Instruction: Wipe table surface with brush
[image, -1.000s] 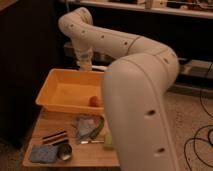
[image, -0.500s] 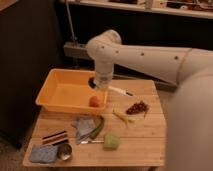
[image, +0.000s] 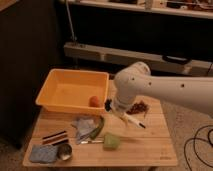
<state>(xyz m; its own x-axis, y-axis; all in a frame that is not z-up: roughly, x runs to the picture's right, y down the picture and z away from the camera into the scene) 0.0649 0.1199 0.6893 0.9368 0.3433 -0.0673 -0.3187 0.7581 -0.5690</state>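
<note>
My gripper (image: 119, 113) hangs from the big white arm, well above the middle of the table surface (image: 150, 150), just right of the yellow bin's near corner. It is shut on the brush (image: 134, 120). The brush's white handle slants down to the right from the fingers and is held well above the wood. A dark end shows at its lower right tip. The rest of the brush is hidden behind the gripper.
The yellow bin (image: 55, 92) at the back left holds an orange ball (image: 93, 101). A red-brown pile (image: 140, 106) lies right of the gripper. In front lie a green sponge (image: 111, 141), a grey cloth (image: 82, 125), a small utensil (image: 88, 142), a metal cup (image: 64, 151) and a blue-grey pad (image: 42, 153).
The arm has swung from over the bin to the right and down toward the table's middle. The white handle now lies nearer the front than half a second ago.
</note>
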